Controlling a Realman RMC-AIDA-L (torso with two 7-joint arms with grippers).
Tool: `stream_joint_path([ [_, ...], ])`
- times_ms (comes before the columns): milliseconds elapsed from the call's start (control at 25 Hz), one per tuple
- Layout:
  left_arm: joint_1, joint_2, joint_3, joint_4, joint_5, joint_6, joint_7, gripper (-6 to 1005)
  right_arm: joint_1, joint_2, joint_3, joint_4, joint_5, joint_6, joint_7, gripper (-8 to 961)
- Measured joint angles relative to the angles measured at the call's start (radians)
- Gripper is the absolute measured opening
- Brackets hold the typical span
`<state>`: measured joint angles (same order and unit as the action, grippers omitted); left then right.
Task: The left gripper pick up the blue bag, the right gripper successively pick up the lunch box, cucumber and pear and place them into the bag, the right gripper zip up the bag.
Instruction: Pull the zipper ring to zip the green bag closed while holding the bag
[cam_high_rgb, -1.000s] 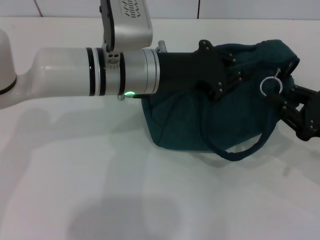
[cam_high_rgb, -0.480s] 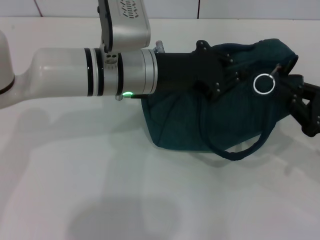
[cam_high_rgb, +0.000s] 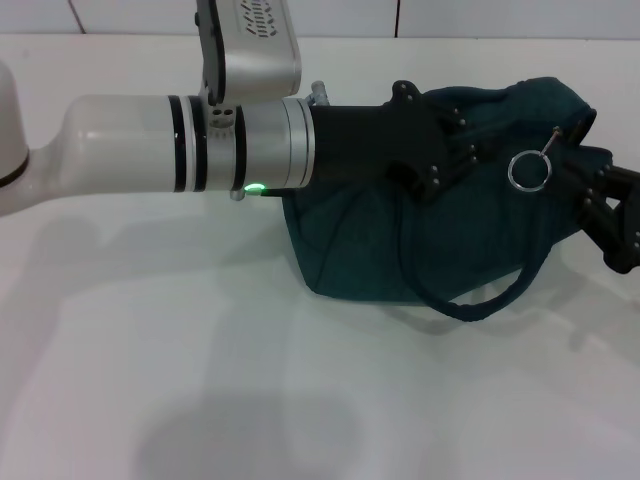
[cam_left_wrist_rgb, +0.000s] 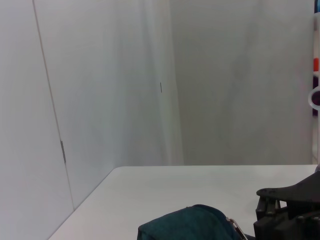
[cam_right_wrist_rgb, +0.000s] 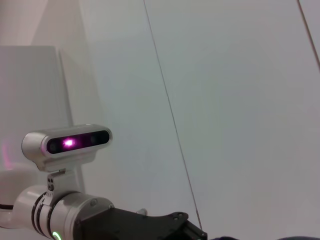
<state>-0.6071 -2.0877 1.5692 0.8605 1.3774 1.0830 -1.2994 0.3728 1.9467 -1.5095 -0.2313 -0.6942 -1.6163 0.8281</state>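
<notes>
Blue bag (cam_high_rgb: 400, 240) of dark teal woven fabric sits slumped on a smooth white table (cam_high_rgb: 200, 380), soft and rounded, with one padded loop handle (cam_high_rgb: 480, 300) drooping in a curve onto the tabletop in front of it. A thin metal ring pull (cam_high_rgb: 527, 171) stands at the upper right of the bag, with a short metal stem angling up to the zipper line. The left gripper (cam_high_rgb: 470, 150), a matte black linked-bar mechanism studded with small rivets, reaches in on a glossy silver-white cylindrical arm (cam_high_rgb: 150, 145) with black rings and a green light; its fingers lie against the bag's top edge, and whether they are pinching the fabric cannot be told. The right gripper (cam_high_rgb: 605, 205), also black with jointed bars, sits at the bag's right end just beside the ring; its finger spacing cannot be told either. Compared with half a second ago, the ring has turned slightly, its stem more visible, and the right gripper sits marginally nearer the ring.
</notes>
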Motion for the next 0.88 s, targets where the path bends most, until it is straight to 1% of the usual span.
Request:
stream_joint_path([
  [240, 0.002, 0.0, 0.0, 0.0, -0.001, 0.002, 0.021, 82, 0.003, 0.001, -0.006, 0.006, -0.003, 0.005, 0.019, 177],
  [440, 0.003, -0.001, 0.0, 0.0, -0.003, 0.007, 0.018, 82, 0.007, 0.002, -0.009, 0.002, -0.036, 0.04, 0.057, 226],
  [640, 0.008, -0.002, 0.001, 0.0, -0.006, 0.008, 0.016, 81, 0.006, 0.009, -0.01, -0.002, -0.047, 0.042, 0.064, 326],
  [880, 0.013, -0.002, 0.001, 0.0, -0.006, 0.008, 0.016, 81, 0.008, 0.011, -0.01, -0.012, -0.078, 0.039, 0.067, 320],
])
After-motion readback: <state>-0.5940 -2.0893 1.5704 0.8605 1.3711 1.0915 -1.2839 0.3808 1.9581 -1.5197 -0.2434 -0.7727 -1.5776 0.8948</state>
